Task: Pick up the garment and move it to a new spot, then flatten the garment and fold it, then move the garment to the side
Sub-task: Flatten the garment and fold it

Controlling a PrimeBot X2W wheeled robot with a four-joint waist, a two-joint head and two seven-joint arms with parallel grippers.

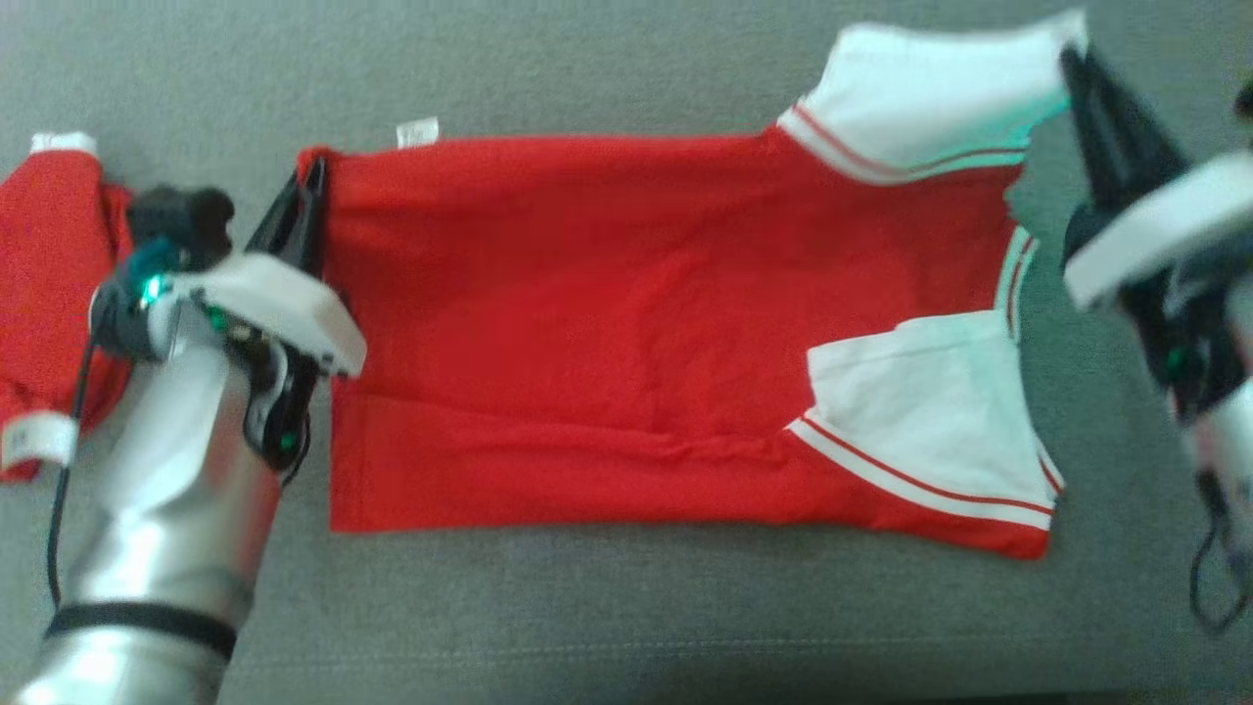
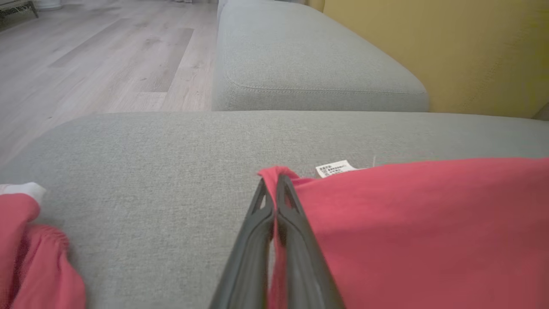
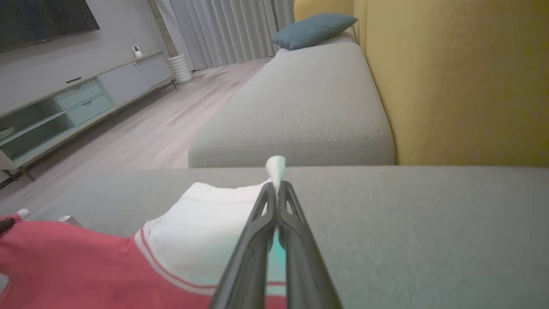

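A red garment (image 1: 626,323) with white sleeves lies partly folded on the grey sofa seat (image 1: 587,607). My left gripper (image 1: 311,181) is shut on its far left corner, the red cloth pinched between the fingers (image 2: 270,189). My right gripper (image 1: 1075,59) is shut on the tip of the far white sleeve (image 1: 930,98), which is lifted off the seat; the white cloth (image 3: 206,231) pokes out past the fingertips (image 3: 276,189). The near white sleeve (image 1: 930,411) lies flat. A white label (image 1: 418,131) sticks out at the far edge.
A second red garment (image 1: 49,294) with white trim lies crumpled at the left, close to my left arm. Beyond the seat are another grey cushion (image 2: 309,64), a yellow backrest (image 3: 463,77), a teal pillow (image 3: 315,29) and wooden floor (image 2: 94,64).
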